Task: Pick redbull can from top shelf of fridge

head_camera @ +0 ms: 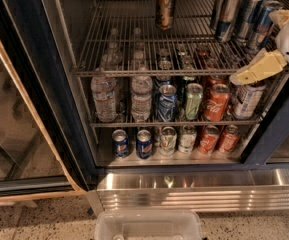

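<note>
At the fridge's (44, 84) two o'clock corner, the pincer (252, 47) hangs wide open and empty, fingers apparently spread to straddle the redbull can (263, 24) standing on the top shelf (134, 44).

This looks like a shop or canteen drinks corner. A glass-door display fridge (34, 84) holds wire racks stocked in neat rows with soda cans (216, 101) and water bottles (104, 96), above a speckled terrazzo floor (44, 224) at 6 o'clock. The gripper (258, 46) hangs at 2 o'clock, jaws apart.

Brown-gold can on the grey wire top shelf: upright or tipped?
Upright; the can stands lid-up on the shelf. Cream gripper is at its right end.
</note>
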Controlling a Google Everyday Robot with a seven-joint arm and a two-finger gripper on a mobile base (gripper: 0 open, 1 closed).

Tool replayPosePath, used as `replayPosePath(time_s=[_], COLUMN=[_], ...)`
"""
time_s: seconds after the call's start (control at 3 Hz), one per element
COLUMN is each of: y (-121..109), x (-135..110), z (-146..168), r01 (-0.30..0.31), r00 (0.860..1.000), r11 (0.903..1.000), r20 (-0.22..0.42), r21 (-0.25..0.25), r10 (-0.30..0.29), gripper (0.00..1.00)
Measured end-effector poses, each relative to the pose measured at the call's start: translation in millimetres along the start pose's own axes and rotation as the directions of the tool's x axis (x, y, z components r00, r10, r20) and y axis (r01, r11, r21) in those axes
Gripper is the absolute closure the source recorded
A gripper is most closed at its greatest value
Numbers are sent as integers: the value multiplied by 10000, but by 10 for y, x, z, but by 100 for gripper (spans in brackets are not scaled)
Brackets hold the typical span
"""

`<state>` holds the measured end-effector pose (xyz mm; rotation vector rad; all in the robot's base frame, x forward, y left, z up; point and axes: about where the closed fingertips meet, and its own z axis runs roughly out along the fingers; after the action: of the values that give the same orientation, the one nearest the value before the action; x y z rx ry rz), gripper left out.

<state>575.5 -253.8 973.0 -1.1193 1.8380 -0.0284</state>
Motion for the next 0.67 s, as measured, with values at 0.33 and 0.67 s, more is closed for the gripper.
replayPosePath(time_s=[0.33, 0.67], y=[-58, -167], x=[4, -79], z=[63, 106], r01=[-606, -1218], r00=[9963, 9801], r11=[9974, 9857], r20=[631, 1708], r21=[398, 1162], r10=[580, 1010], gripper=[0, 0])
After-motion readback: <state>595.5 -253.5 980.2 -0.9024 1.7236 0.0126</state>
